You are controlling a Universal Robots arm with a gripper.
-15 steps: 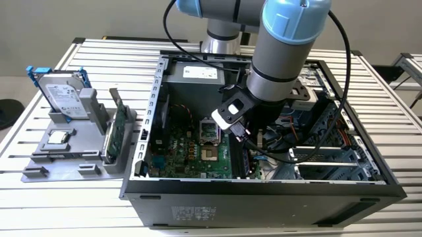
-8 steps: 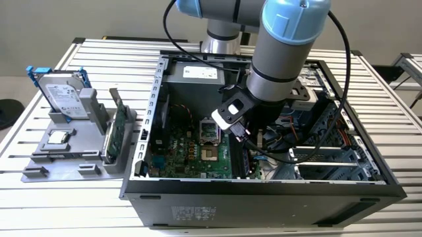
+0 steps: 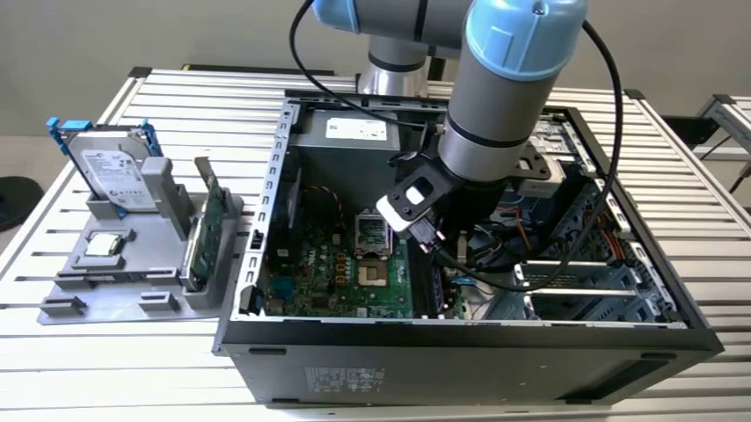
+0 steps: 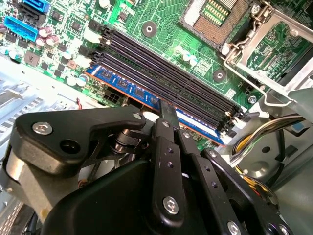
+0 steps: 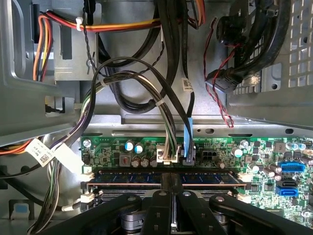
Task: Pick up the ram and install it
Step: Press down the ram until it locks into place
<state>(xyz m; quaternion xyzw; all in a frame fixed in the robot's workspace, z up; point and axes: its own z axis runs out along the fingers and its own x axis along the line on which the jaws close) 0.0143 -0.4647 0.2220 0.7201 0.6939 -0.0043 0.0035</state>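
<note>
Inside the open black computer case point(image 3: 470, 347) on the slatted metal counter point(image 3: 70, 352), the arm's black pincer point(image 4: 168, 115) is down at the memory slots of the green motherboard point(image 3: 334, 272).

The ram, a thin dark blue circuit stick with small chips and a pale label strip point(image 4: 127, 87), sits lengthwise in the outermost of the long black memory slots point(image 4: 166, 71), the one nearest the case's cable side. In the first wrist view it point(image 5: 137, 178) lies level between the white end latches point(image 5: 87, 170).

Pincer: fingers point(image 4: 167, 111) drawn together, nearly no gap, tips on the top edge of the stick near mid-length. Can't tell whether they pinch it or just press on it.

Progress, my read: pick-up done, stick carried in and lined up in its slot. Looks seated or close to it. Can't confirm from these views that the end latches have snapped home, so final push and release may be left.

The other three slots are unfilled. The grey holder tray point(image 3: 129, 264) on the exterior view's left carries the silver hard drive with blue rails point(image 3: 112, 163) and the upright green card point(image 3: 202, 242).
</note>
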